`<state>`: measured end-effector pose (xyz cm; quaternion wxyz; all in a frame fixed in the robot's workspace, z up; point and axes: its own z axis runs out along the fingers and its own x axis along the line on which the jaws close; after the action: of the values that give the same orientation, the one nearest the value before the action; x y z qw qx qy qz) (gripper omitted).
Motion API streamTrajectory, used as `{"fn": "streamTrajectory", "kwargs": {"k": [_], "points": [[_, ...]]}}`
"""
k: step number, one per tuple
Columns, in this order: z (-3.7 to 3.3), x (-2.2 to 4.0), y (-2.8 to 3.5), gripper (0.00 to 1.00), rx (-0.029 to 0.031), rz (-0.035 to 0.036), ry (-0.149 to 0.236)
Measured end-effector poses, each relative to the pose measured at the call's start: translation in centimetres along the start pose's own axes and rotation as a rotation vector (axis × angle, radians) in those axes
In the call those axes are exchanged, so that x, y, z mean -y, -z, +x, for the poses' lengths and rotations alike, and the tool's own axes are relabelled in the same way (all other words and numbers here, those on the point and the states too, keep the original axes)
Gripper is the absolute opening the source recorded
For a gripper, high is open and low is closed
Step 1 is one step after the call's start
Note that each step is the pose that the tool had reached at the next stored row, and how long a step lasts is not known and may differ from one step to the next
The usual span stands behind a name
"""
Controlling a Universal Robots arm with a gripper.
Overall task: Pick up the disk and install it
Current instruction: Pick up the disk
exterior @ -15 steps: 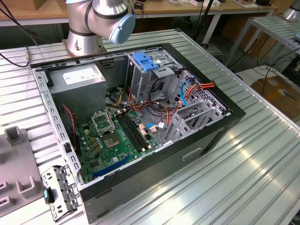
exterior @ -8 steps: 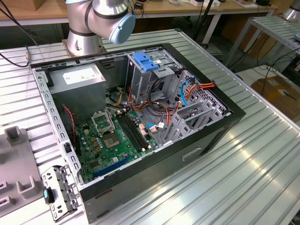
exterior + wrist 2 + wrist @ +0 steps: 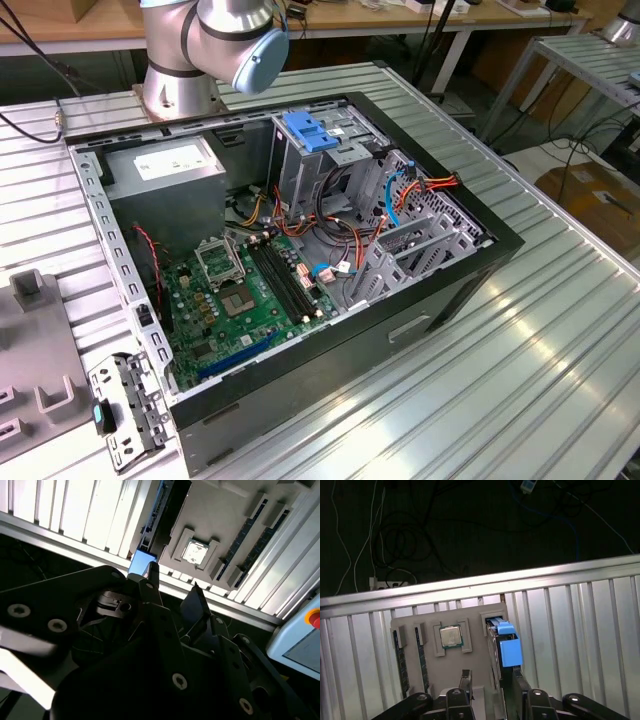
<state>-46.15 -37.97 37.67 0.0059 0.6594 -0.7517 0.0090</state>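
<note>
A ribbed aluminium worktop (image 3: 580, 610) carries a grey fixture tray (image 3: 445, 615); the disk (image 3: 509, 647) stands on edge in one of its slots, beside a processor chip (image 3: 451, 636), presumably so its flat faces can be pinched; the tool (image 3: 491, 682) hovers close over it, fingers spread, gripping nothing; the computer case (image 3: 440, 280) lies open, ready to receive it.

Exterior view overlooks case (image 3: 440, 292); wrist views share tray (image 3: 450, 667) (image 3: 220, 510).

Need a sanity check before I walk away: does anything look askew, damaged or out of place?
Nothing stands out. The disk stands on edge in its slot of the grey tray, with the open pincer close by it. The computer case lies open on the table, cables draped inside.
</note>
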Motion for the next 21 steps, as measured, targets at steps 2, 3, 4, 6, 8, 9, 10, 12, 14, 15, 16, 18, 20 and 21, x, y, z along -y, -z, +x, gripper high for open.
{"fn": "streamTrajectory", "kwargs": {"k": [2,3,4,6,8,9,10,12,14,15,16,18,20,21], "points": [[-0.06,0.01,-0.08,0.45,0.0000,0.0003,0.017],[-0.13,0.00,-0.19,0.45,-0.0001,0.0002,0.021],[-0.36,-0.01,-0.47,0.45,-0.0002,0.0002,0.030],[-0.45,-0.05,-0.80,0.45,0.0022,0.0005,0.034],[-0.44,-0.21,-1.06,0.45,0.0049,0.0000,0.035],[-0.44,-0.24,-1.21,0.45,0.0061,-0.0001,0.036],[-0.44,-0.26,-1.39,0.45,0.0066,-0.0001,0.036],[-0.45,-0.26,-1.77,0.46,0.0066,-0.0002,0.038],[-0.46,-0.31,-2.17,0.52,0.0068,0.0000,0.041],[-0.47,-0.36,-2.41,0.52,0.0068,0.0000,0.043],[-0.50,-0.40,-2.58,0.58,0.0067,0.0000,0.044],[-0.57,-0.57,-3.02,0.58,0.0067,0.0000,0.049],[-0.75,-0.75,-3.41,0.58,0.0073,0.0000,0.052],[-1.00,-0.80,-3.69,0.58,0.0083,0.0000,0.053]]}}
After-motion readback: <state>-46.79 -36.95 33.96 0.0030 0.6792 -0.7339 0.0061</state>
